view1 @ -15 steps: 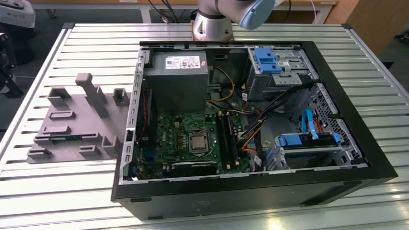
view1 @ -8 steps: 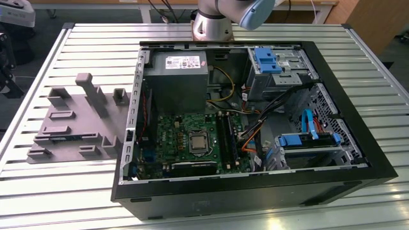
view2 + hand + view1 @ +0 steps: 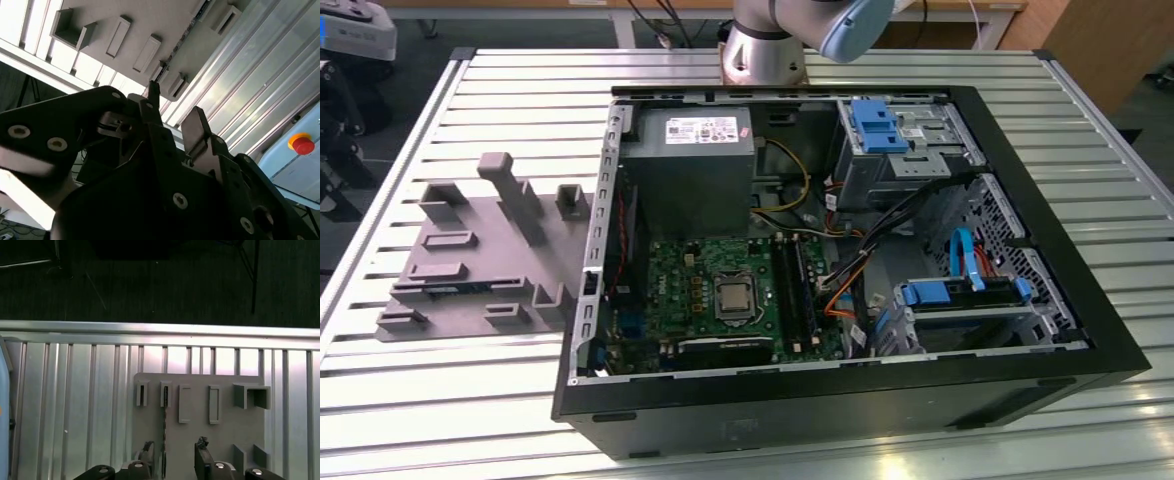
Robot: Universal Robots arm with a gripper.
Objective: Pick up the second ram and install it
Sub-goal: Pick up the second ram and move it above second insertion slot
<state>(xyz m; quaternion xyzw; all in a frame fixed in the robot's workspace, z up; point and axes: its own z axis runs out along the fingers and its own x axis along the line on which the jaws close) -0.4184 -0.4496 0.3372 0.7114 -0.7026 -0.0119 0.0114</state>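
Note:
The second ram is a thin dark stick standing on edge in a slot of the grey holder plate. In the second wrist view the ram shows as a dark line across the plate. In the exterior view the ram looks like a dark strip on the plate. My gripper hovers over the plate, open, one finger on each side of the stick and not touching it. In the second wrist view the gripper holds nothing.
An open computer case lies on the slatted metal table, to the exterior view's right of the holder plate. Inside it are the green motherboard with black memory slots, a grey power supply and blue drive brackets. A red stop button sits off the table.

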